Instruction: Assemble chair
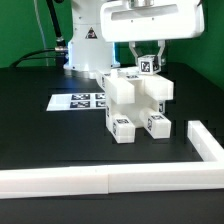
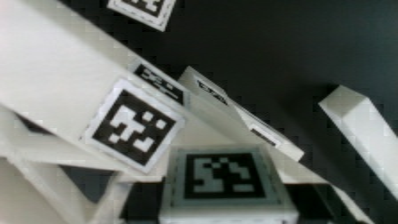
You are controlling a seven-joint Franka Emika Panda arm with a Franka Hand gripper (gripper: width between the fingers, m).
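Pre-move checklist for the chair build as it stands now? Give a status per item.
1. Hand shut on the tagged top piece: ok, fingers flank it in the exterior view.
2. Top piece seated in the chair: cannot tell, the joint is hidden.
3. Chair upright on the table: no, it lies tipped over.
4. Chair apart from the border rail: ok, dark table shows between them.
5. Marker board flat, at the exterior view's left of the chair: ok.
6. Tag readable in the wrist view: ok, slightly blurred.
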